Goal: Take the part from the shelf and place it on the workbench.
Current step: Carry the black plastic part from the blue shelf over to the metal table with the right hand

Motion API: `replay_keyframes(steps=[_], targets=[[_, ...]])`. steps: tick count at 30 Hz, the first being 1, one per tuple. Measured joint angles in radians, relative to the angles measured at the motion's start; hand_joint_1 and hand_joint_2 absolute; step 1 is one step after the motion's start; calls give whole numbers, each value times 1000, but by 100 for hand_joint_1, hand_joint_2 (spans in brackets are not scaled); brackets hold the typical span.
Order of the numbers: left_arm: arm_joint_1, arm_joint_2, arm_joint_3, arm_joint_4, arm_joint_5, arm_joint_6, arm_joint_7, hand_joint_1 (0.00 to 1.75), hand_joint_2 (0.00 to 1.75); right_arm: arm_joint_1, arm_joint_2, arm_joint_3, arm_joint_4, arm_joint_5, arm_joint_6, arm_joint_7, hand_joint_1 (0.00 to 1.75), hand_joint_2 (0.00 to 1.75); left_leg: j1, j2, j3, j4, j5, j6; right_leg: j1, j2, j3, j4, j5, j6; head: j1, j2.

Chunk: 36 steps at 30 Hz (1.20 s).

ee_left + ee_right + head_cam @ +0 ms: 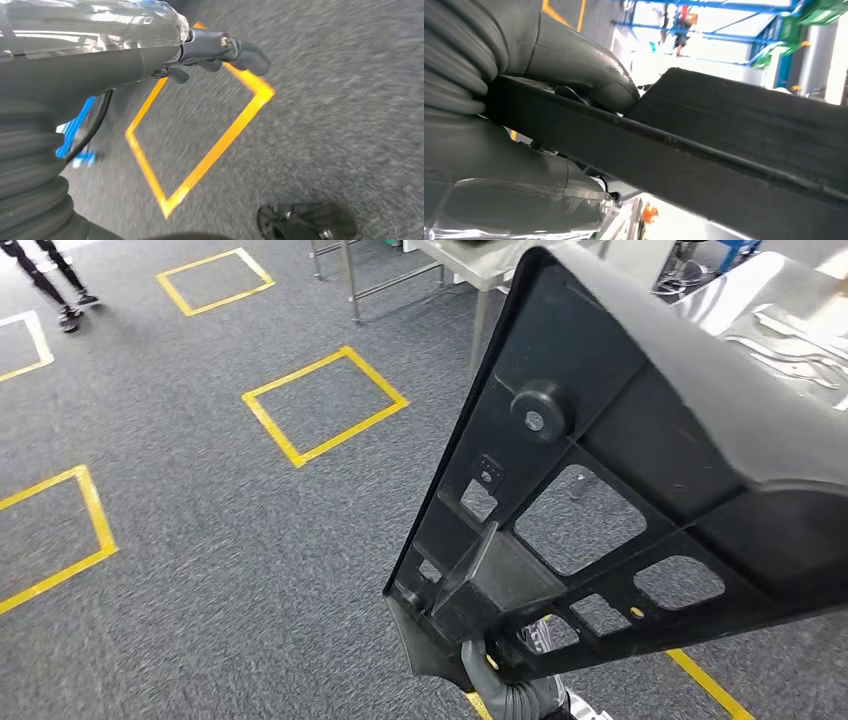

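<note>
From my seat, the right hand [574, 85] has its thick grey thumb pressed on top of the black plastic part [724, 150] with darker fingers underneath, so it is grasping the part along one edge; in the head view that same hand [505, 680] comes up from below and clamps the narrow lower corner of the part [620, 470], which rises tilted up and to the right across my picture, its ribbed inner face with a round boss and several cut-out windows turned toward me. The part is in the air over the grey carpet [200, 540], touching nothing else that I can see. My left hand [220, 50] hangs over the floor with its dark fingers curled in and nothing in them, so I read it as clenched on nothing. Beneath it lies a yellow taped square [200, 130] on the carpet. Out ahead, more yellow taped squares [325, 405] mark the floor, the legs of a metal workbench [480, 280] stand beyond the part's upper edge, and a person's feet [68, 310] show at the far left corner
</note>
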Motion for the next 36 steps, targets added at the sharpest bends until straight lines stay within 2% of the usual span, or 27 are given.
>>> replay_keyframes(steps=[1,2,3,4,6,8,9,10,11,13,14,16,17,18,19,20,22,24,26,28,30,31,32,33,34,35,36], targets=[[2,3,0,0,0,0,-7,0,175,11,0,-6,-3,3,0,-1,175,175,0,-7,-33,60,-18,0,1,12,1,1,-1,-3,0,0],[5,8,0,0,1,0,-7,0,175,22,0,-12,-2,0,4,-4,175,175,0,-11,-54,92,-19,1,2,25,2,1,-2,-4,0,0],[7,12,0,-1,0,-5,7,0,175,29,0,-18,3,-8,11,-13,175,175,0,-13,-58,87,2,2,3,40,3,3,-2,-4,0,0],[10,16,0,-1,-2,-14,33,0,175,31,0,-24,11,-21,19,-26,175,175,1,-17,-46,45,39,4,2,56,5,5,-4,-3,0,0],[14,24,0,0,-9,-38,105,0,175,26,1,-34,36,-50,33,-58,175,175,3,-57,4,-88,111,10,2,84,3,12,-8,3,0,0],[18,29,0,0,-17,-52,148,0,175,20,3,-43,58,-65,34,-77,175,175,3,-96,32,-162,133,17,0,105,-4,19,-10,14,0,0],[19,30,0,0,-21,-55,152,0,175,20,5,-49,66,-68,31,-80,175,175,2,-99,35,-168,129,21,-2,115,-8,20,-9,21,0,0],[20,31,-2,-1,-25,-57,145,0,175,20,6,-55,72,-70,27,-81,175,175,2,-90,36,-171,132,27,-4,124,-11,18,-7,28,0,0],[19,31,-3,-1,-29,-57,132,0,175,20,6,-62,76,-71,24,-83,175,175,3,-79,38,-176,135,34,-4,116,-13,21,-9,34,0,0],[17,31,-6,-1,-27,-53,92,0,175,13,8,-73,82,-72,21,-85,175,175,6,-55,42,-187,140,47,-2,66,-35,65,-38,44,0,0],[17,31,-7,-1,-23,-49,73,0,175,7,8,-77,85,-73,21,-86,175,175,6,-42,43,-189,141,51,-3,33,-61,118,-67,48,0,0],[18,31,-7,-1,-16,-42,49,0,175,-5,11,-82,93,-74,24,-87,175,175,4,-14,43,-189,139,54,-8,5,-125,244,-123,57,0,0],[18,31,-7,-1,-14,-40,44,0,175,-8,12,-84,97,-74,26,-87,175,175,4,-1,43,-188,137,53,-11,2,-145,283,-131,60,0,0],[18,31,-7,-1,-12,-39,42,0,175,-9,12,-86,101,-74,28,-87,175,175,4,12,45,-188,135,52,-13,-2,-145,283,-119,63,0,0],[17,30,-7,-1,-11,-38,38,0,175,-10,13,-88,105,-74,29,-87,175,175,4,23,47,-188,133,51,-14,-7,-124,245,-92,63,0,0],[16,30,-7,-1,-9,-37,30,0,175,-12,13,-89,108,-74,30,-87,175,175,4,33,50,-188,131,48,-14,-19,-85,174,-57,61,0,0],[15,29,-7,-1,-1,-29,-2,0,175,-19,15,-90,112,-74,33,-87,175,175,0,49,57,-187,125,39,-6,-51,-17,48,-15,50,0,0],[13,28,-7,-1,10,-19,-44,0,175,-26,16,-90,114,-73,36,-87,175,175,-3,64,62,-187,121,28,2,-59,0,9,-13,38,0,0],[8,27,-6,-1,17,-15,-65,0,175,-29,19,-90,115,-73,43,-87,175,175,-1,74,69,-189,117,16,1,-39,1,4,-9,26,0,0],[4,26,-6,-1,20,-15,-52,0,175,-37,25,-90,115,-73,55,-85,175,175,1,49,60,-153,89,7,-5,-21,7,-6,-4,14,0,0],[4,26,-4,-1,20,-23,-15,0,175,-51,34,-90,119,-73,66,-81,175,175,4,6,7,-35,26,1,-7,-1,10,-10,-1,5,0,0],[5,26,-3,-1,20,-28,6,0,175,-58,39,-90,122,-73,69,-78,175,175,4,-5,-28,35,-2,0,-6,11,10,-10,-1,4,0,0],[6,26,-2,-1,19,-33,24,0,175,-62,44,-90,123,-73,71,-76,175,175,4,-11,-56,86,-15,-1,-5,24,10,-9,-1,3,0,0],[8,26,0,-1,18,-37,38,0,175,-64,47,-90,124,-73,73,-74,175,175,4,-13,-67,101,-6,-1,-4,37,11,-9,-2,2,0,0],[10,26,1,-1,18,-39,48,0,175,-65,51,-90,124,-72,75,-72,175,175,4,-16,-60,73,23,0,-3,50,13,-7,-2,3,0,0],[11,27,2,-1,18,-41,54,0,175,-66,56,-91,124,-71,79,-71,175,175,4,-24,-36,10,65,3,-3,63,15,-6,-4,4,0,0],[12,27,2,-1,19,-41,55,0,175,-68,60,-91,124,-71,83,-68,175,175,5,-47,-6,-62,102,7,-3,74,16,-4,-6,6,0,0]])
